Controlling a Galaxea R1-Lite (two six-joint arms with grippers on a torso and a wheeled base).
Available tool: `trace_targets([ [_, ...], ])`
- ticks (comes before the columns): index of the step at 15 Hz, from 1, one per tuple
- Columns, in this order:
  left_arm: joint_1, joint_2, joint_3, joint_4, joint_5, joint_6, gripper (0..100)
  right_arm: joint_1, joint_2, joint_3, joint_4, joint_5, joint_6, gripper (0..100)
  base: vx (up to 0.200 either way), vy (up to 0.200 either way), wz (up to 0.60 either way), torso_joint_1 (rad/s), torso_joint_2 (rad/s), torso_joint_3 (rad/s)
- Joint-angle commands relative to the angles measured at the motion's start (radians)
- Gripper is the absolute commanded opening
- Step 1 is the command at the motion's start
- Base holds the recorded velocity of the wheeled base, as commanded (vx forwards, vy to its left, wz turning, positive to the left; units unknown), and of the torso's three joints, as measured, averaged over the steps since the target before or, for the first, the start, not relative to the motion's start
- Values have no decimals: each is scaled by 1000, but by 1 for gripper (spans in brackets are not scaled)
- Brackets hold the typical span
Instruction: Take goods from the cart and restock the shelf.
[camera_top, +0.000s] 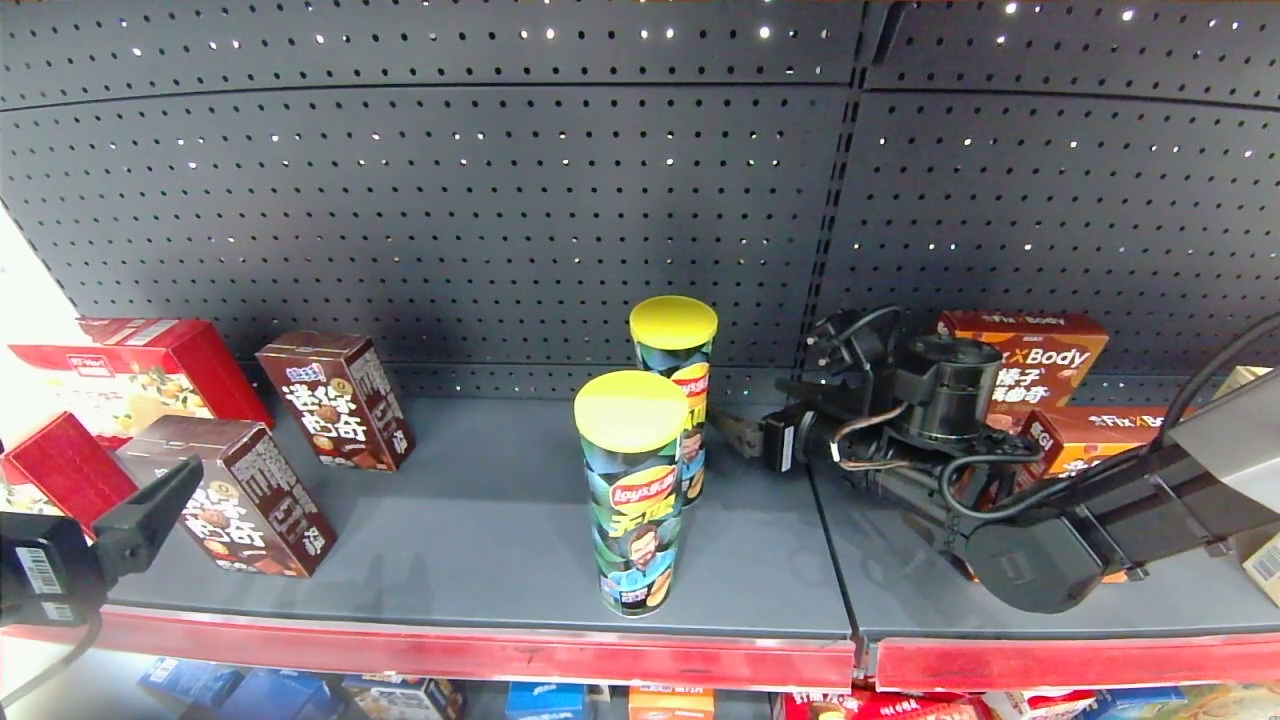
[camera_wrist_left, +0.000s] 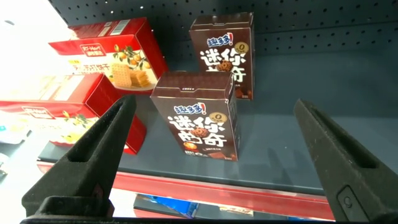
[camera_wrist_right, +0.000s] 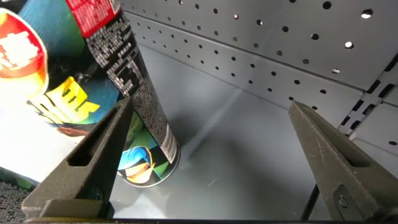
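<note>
Spanning everything: grey shelf. Right gripper, jaws released, just beside rear chip can. Left gripper, jaws released, facing brown cookie box. Front chip can upright near shelf edge.

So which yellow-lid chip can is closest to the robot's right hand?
The back can, nearer the pegboard wall. The right gripper sits just beside it; the front can stands closer to the shelf edge.

Grey shelf: front chip can upright at centre, rear chip can at its 1 o'clock; brown boxes at 9 o'clock, red boxes beyond; orange boxes at 3 o'clock.
</note>
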Motion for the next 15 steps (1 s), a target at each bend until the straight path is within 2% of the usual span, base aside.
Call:
trace_targets([
  [1,0,1,0,-1,0,0,100,1,4,-2,-1,1,0,100,0,0,0,0,0,0],
  [15,-8,9,3,1,0,0,100,5,-191,75,11,-16,-23,100,0,0,0,0,0,0],
])
